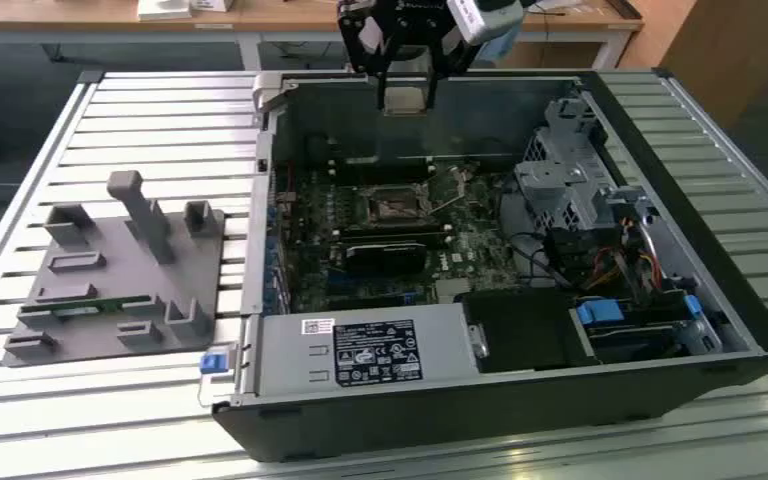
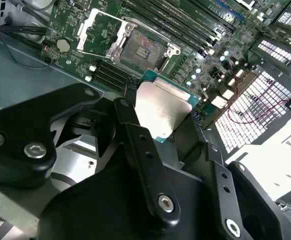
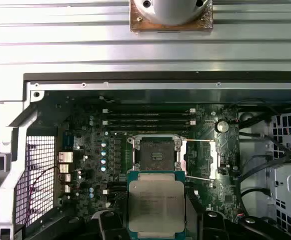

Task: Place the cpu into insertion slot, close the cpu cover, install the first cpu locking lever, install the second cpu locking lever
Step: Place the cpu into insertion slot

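- Slatted metal table (image 1: pixel 37 400) carries a grey fixture (image 1: pixel 117 270) at the exterior view's left.
- Right of it you have the open computer case (image 1: pixel 491 400). Its insertion slot (image 3: pixel 155 152) is bare, and the cpu cover (image 3: pixel 200 159) is swung open beside it.
- Your gripper (image 1: pixel 407 95) hangs above the case, fingers clamped on the cpu (image 3: pixel 156 202).
- No step looks finished: seating, closing and locking all remain.

An open black computer case (image 1: pixel 491 410) lies on a slatted metal table (image 1: pixel 157 110), directly beneath the pincer (image 1: pixel 407 105). Well apart from the pincer, toward the exterior view's left, a grey fixture block (image 1: pixel 104 290) with upright pegs sits on the slats. A labelled silver power supply (image 1: pixel 357 352) fills the case end farthest from the pincer. A metal drive cage (image 1: pixel 564 180) and coloured cables (image 1: pixel 611 265) lie toward the exterior view's right.
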